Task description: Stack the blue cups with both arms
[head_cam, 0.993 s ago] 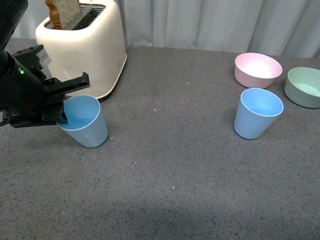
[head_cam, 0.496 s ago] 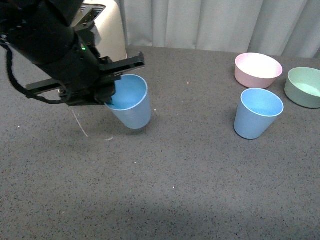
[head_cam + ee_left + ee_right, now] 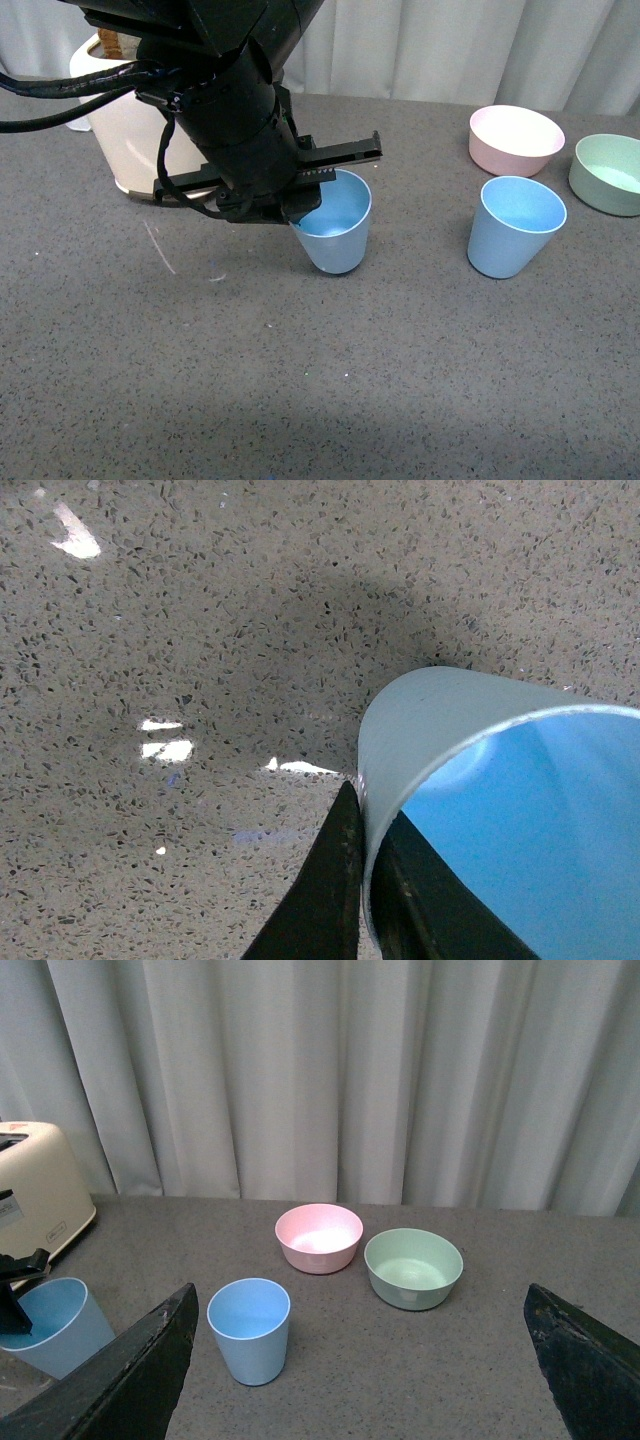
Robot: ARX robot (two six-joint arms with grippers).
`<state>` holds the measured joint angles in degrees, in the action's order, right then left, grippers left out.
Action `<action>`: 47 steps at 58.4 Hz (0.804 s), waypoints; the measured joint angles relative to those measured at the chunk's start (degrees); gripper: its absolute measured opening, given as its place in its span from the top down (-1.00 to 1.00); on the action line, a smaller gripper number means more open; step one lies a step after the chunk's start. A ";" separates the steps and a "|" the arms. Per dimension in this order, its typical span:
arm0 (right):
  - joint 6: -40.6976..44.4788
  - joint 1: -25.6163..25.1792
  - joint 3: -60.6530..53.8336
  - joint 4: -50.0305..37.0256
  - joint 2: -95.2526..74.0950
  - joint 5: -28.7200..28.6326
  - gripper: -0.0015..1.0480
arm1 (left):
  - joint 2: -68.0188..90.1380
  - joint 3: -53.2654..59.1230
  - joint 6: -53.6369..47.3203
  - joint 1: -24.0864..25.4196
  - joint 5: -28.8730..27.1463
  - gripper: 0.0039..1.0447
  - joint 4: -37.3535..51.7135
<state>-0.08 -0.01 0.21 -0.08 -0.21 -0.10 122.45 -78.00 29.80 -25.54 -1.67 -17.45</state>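
Left pincer (image 3: pixel 300 215) clamps blue cup (image 3: pixel 340 245); second cup (image 3: pixel 515 235) stands before pink bowl (image 3: pixel 515 140).

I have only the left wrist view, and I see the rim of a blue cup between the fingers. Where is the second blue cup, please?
Observer: In the front view the second blue cup stands upright to the right of the held cup, apart from it.
Operator: Is something close to it?
Observer: Yes, a pink bowl is just behind it and a green bowl is further right. Neither touches it.
Operator: And the right arm?
Observer: Its wrist view shows the right gripper wide open and holding nothing, with that cup in sight ahead of it.
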 joint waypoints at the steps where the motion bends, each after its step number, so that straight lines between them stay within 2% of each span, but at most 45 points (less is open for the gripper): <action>1: 0.00 0.00 0.00 0.00 0.00 0.00 -0.81 | 0.04 -0.11 0.04 -0.04 -0.07 0.94 -0.09; 14: 0.00 0.00 0.00 0.00 0.00 0.00 -0.81 | 1.07 -1.97 0.57 -0.72 0.00 0.94 -1.05; 17: 0.00 0.00 0.00 0.00 0.00 0.00 -0.81 | 1.07 -2.01 0.74 -0.85 0.17 0.84 -1.05; 26: 0.00 0.00 -0.02 0.00 0.00 0.00 -0.81 | 0.70 -2.05 2.27 -1.22 2.08 0.22 -0.90; 33: 0.00 0.00 0.00 0.00 0.00 0.00 -0.81 | -0.31 -2.05 2.69 -1.22 2.01 -0.09 -0.04; 41: 0.00 0.00 0.00 0.00 0.00 0.00 -0.81 | -4.68 -0.76 3.98 -1.07 0.74 -0.68 2.47; 45: 0.00 0.00 -0.02 0.00 0.00 0.00 -0.81 | -5.44 -0.72 3.93 -1.05 0.55 -0.88 2.60; 46: 0.00 0.00 0.00 0.00 0.00 0.00 -0.81 | -5.49 -0.39 3.65 -1.07 -0.31 -0.89 3.37; 47: 0.00 0.00 0.00 0.00 0.00 -0.02 -0.81 | -5.81 1.49 1.88 -1.18 -3.43 -0.85 8.09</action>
<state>-0.08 -0.01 0.21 -0.08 -0.21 -0.12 116.64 -76.51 31.68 -26.72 -5.10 -9.37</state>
